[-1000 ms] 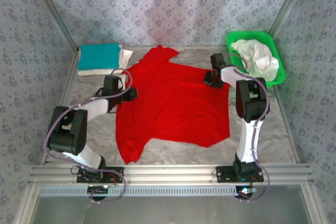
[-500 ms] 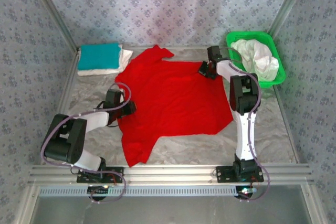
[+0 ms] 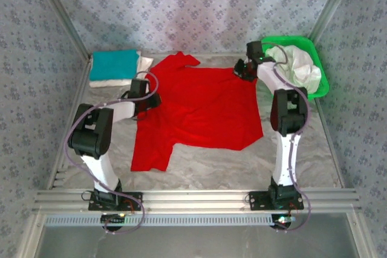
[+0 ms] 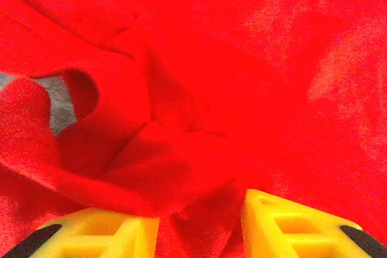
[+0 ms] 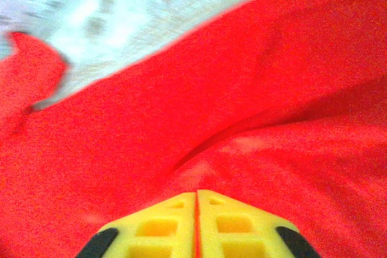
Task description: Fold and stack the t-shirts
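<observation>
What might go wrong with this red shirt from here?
1. The red t-shirt is bunched up at the left claw, so any fold may come out creased.
2. The right claw is empty and may pinch just a thin edge, which might slip out.
3. That arm works right beside the green basket and may knock it.

- We see the red t-shirt as soft, matt cloth, lightly creased.
- The basket looks to us like glossy green plastic mesh.
- On the right gripper we see matt yellow plastic.
- The rail is dull metal.
</observation>
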### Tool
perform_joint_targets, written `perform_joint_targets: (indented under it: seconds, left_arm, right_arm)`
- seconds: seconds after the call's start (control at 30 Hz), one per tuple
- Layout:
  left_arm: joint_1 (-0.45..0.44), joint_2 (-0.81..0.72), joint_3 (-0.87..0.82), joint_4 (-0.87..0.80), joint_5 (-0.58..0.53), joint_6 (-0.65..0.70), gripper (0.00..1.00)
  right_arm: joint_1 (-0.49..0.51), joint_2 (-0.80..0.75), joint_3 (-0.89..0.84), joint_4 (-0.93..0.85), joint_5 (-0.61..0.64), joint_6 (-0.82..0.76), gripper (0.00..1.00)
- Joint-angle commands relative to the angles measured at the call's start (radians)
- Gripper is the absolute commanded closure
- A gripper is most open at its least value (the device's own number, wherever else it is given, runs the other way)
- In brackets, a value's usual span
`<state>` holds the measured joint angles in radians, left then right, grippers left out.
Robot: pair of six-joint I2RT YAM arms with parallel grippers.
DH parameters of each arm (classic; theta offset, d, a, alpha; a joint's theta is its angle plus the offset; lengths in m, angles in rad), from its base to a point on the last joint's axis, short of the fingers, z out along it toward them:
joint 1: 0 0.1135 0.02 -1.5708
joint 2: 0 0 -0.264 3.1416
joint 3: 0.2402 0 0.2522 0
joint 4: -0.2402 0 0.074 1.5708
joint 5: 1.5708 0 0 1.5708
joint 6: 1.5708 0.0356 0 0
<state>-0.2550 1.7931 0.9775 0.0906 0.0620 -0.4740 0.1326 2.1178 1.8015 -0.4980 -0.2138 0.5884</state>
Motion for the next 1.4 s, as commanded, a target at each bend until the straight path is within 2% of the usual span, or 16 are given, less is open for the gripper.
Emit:
perform_joint_targets:
  seconds: [0.0,0.07,0.2,0.33,0.43,0.5,0.6,0.83,0.93,1.23,1.37]
  left_arm:
    - [-0.003,-0.203,-0.086,-0.092,-0.051,0.002,0.54]
    - [-0.003,-0.34,-0.145,-0.174,-0.075,-0.008,0.43]
    - [-0.003,-0.588,-0.206,-0.488,-0.088,-0.094,0.38]
    - [-0.003,-0.774,-0.271,-0.832,-0.084,-0.253,0.31]
    - [-0.003,-0.915,-0.379,-0.919,-0.053,-0.407,0.26]
    - [-0.004,-0.966,-0.43,-0.946,-0.03,-0.479,0.26]
    - [-0.003,-0.994,-0.47,-0.966,0.001,-0.525,0.27]
    - [-0.015,-0.991,-0.466,-1.076,-0.015,-0.552,0.32]
    - [-0.042,-0.961,-0.448,-1.14,-0.06,-0.545,0.34]
    - [-0.08,-0.906,-0.472,-0.984,-0.03,-0.563,0.41]
    - [-0.103,-0.825,-0.464,-0.946,-0.008,-0.549,0.43]
  right_arm:
    - [-0.001,-0.249,-0.117,-0.02,-0.003,-0.063,0.82]
    - [0.012,-0.378,-0.258,0.019,-0.008,-0.054,0.78]
    - [0.046,-0.653,-0.59,0.105,0.016,-0.031,0.75]
    - [0.068,-0.845,-0.848,0.101,0.136,-0.035,0.75]
    - [0.07,-0.92,-0.949,0.096,0.175,-0.041,0.75]
    - [0.072,-0.93,-0.98,0.099,0.184,-0.059,0.75]
    - [0.071,-0.912,-0.995,0.102,0.19,-0.076,0.75]
    - [0.068,-0.88,-1.0,0.131,0.193,-0.114,0.75]
    - [0.066,-0.878,-1.013,0.152,0.195,-0.124,0.74]
    - [0.034,-0.834,-1.065,0.204,0.158,-0.154,0.74]
    - [0.011,-0.815,-1.068,0.222,0.14,-0.169,0.73]
